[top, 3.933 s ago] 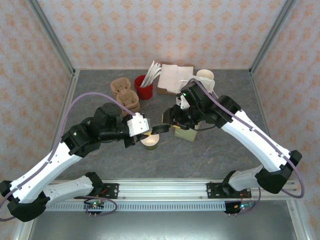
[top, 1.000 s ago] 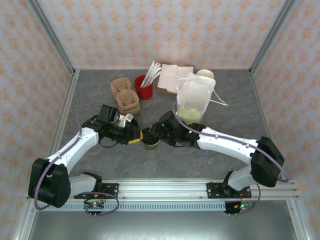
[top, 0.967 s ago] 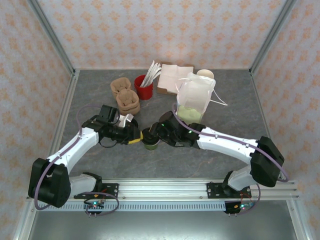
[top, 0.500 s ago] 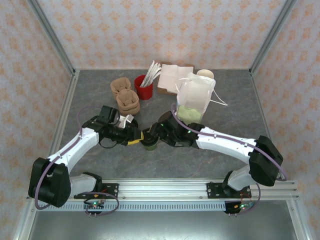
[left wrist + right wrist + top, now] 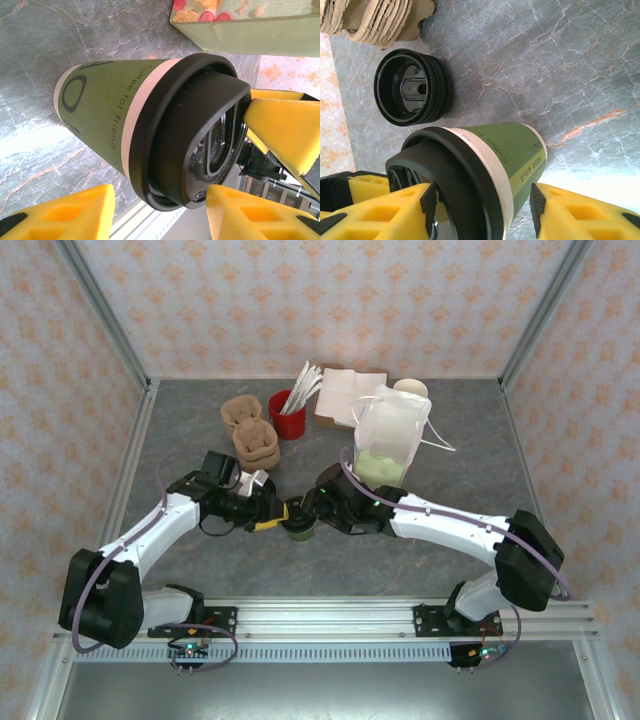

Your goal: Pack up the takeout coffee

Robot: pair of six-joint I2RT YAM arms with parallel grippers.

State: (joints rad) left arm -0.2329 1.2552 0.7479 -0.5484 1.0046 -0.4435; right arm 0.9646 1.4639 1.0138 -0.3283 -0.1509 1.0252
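Toward the worktop's (image 5: 420, 565) near edge, mid-width, the lidded takeout coffee (image 5: 299, 527) is standing; left jaws are gaping around it, right jaws are straddling it, grip I cannot tell. Right wrist view is adding black lids (image 5: 413, 94) beside it.

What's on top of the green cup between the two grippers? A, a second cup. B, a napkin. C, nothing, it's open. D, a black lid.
D: a black lid is seated on the rim of the cup, as both wrist views show.
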